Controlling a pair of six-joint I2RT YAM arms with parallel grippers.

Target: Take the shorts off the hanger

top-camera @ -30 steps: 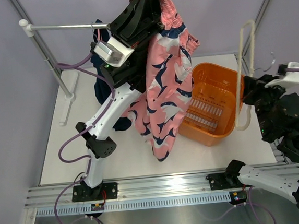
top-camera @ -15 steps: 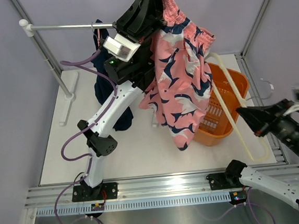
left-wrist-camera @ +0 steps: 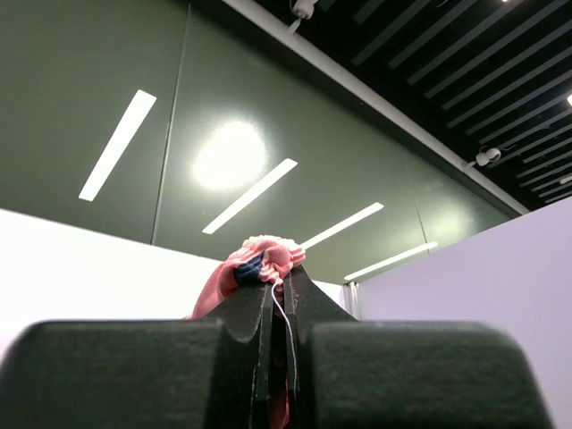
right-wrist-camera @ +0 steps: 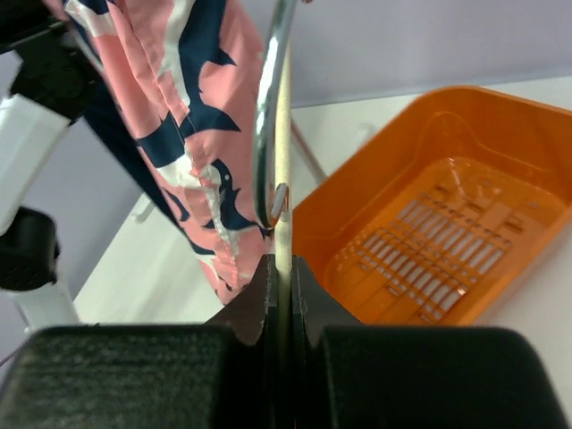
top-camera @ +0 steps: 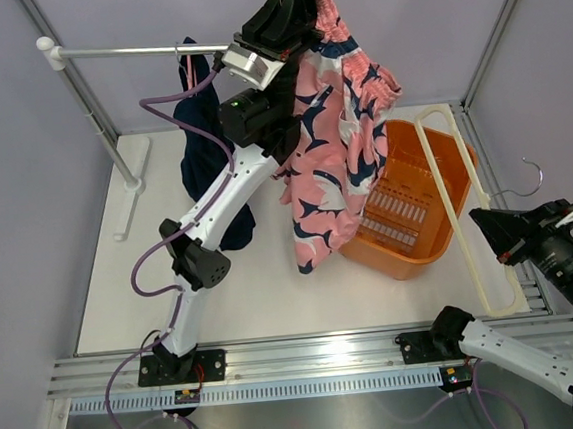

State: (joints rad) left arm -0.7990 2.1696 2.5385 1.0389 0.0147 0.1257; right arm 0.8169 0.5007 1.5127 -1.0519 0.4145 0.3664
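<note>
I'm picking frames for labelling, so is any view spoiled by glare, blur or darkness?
Top external: evenly lit, sharp, glare on the aluminium rail. Left wrist: aimed at ceiling lights, one round hot spot; the left gripper is dark and soft, pinching the pink shorts. Right wrist: right gripper, gripping the hanger, blurred; orange basket clear.

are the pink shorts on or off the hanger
Off: right gripper holds the bare hanger aside, left gripper holds the pink shorts up.
</note>
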